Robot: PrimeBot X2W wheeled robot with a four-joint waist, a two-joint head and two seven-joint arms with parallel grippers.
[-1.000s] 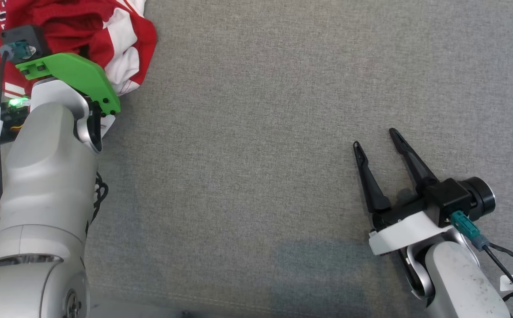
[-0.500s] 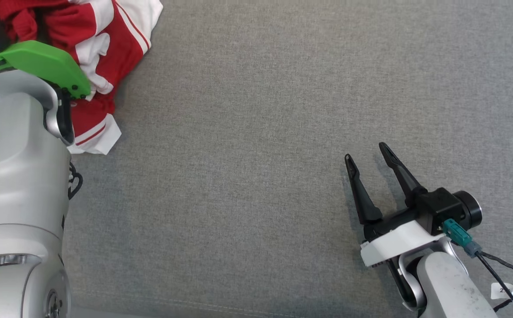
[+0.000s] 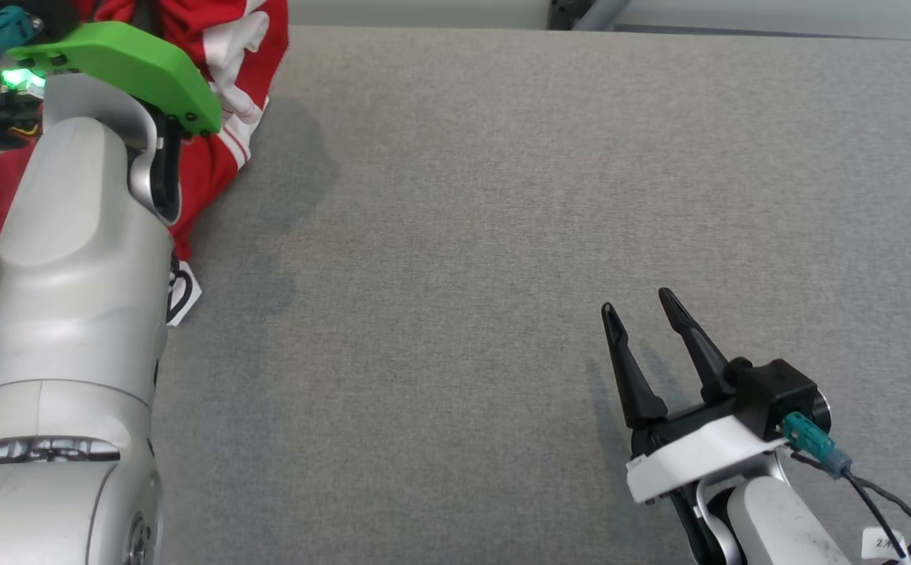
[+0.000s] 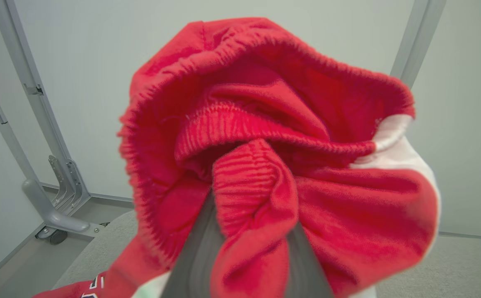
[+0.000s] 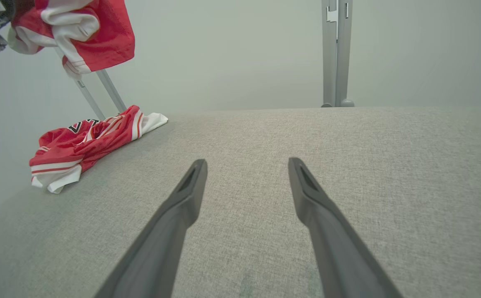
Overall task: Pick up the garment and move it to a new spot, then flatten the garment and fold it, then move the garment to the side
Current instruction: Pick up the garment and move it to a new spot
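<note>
Left wrist view gives the only close look at the grip: the left gripper (image 4: 250, 215) has its two dark fingers (image 4: 196, 256) drawn in tight on a bunched fold of the red garment (image 4: 265, 165). The ribbed elastic hem is puckered between them and the cloth is raised in front of the pale wall (image 4: 78, 62). In the head view those fingers are out of frame, past the top edge. There the garment shows only as red and white cloth at the top left corner, running down beside the arm to a white corner lying on the table (image 3: 463, 235). The right wrist view adds height. One part of the cloth hangs high at the upper left, and a striped heap (image 5: 87, 142) lies on the table near its left edge; the join between the two cannot be seen there. The right gripper (image 3: 635, 302) sits low at the right with its jaws spread wide and nothing between them, well apart from the garment. The grey fabric tabletop between the arms is bare. Its far edge crosses the top of the head view, and a grey post (image 5: 335, 54) stands just behind that edge.
</note>
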